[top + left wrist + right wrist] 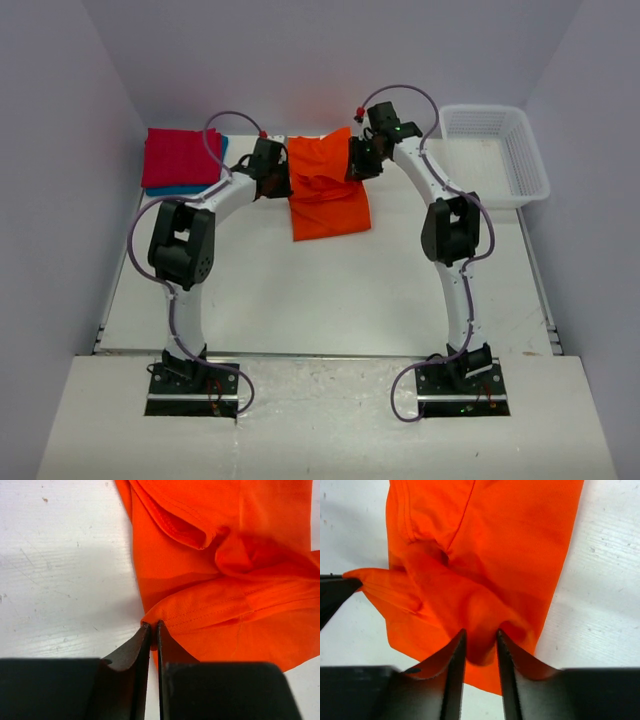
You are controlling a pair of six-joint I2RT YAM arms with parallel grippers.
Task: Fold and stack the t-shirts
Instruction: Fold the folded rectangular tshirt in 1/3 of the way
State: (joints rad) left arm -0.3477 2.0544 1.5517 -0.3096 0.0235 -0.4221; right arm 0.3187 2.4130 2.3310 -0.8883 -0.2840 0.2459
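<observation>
The orange t-shirt lies partly folded at the table's far middle, its far part lifted between the two grippers. My left gripper is shut on its left edge; the left wrist view shows the jaws pinching a hemmed corner of the orange cloth. My right gripper is partly open around a bunched fold of its right side, with orange cloth hanging beyond. The crimson red t-shirt lies folded on top of the blue t-shirt at the far left.
A white mesh basket stands at the far right. Grey walls close in the table at the back and both sides. The left gripper's black finger shows at the left edge of the right wrist view.
</observation>
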